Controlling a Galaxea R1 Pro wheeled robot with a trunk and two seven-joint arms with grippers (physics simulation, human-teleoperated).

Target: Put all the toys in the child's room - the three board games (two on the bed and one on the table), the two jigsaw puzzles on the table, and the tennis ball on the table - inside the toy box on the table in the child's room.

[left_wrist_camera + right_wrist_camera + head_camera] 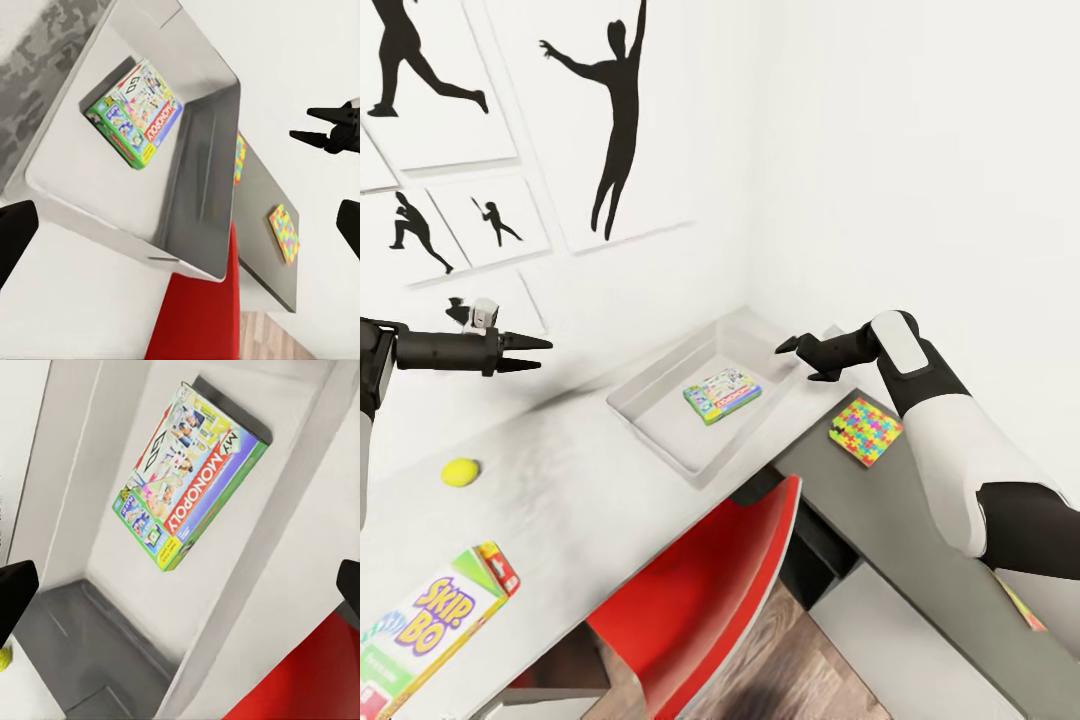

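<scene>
The toy box [660,425] is a shallow grey tray in the table's [560,500] corner. A pale green board game [722,394] lies flat inside it, also seen in both wrist views [135,112] [191,476]. The SKIP-BO board game [430,630] lies at the table's near left edge, with the tennis ball [460,471] beyond it. One jigsaw puzzle [865,431] [284,233] rests on the dark side unit; a second [240,157] peeks out behind the tray wall. My left gripper [532,353] hovers open and empty left of the tray. My right gripper [803,361] [311,126] hangs open and empty over the tray's right end.
A red chair [710,590] is pushed in under the table's front edge below the tray. White walls with black silhouette posters [610,120] close the corner behind the tray. Wooden floor [800,670] shows under the chair.
</scene>
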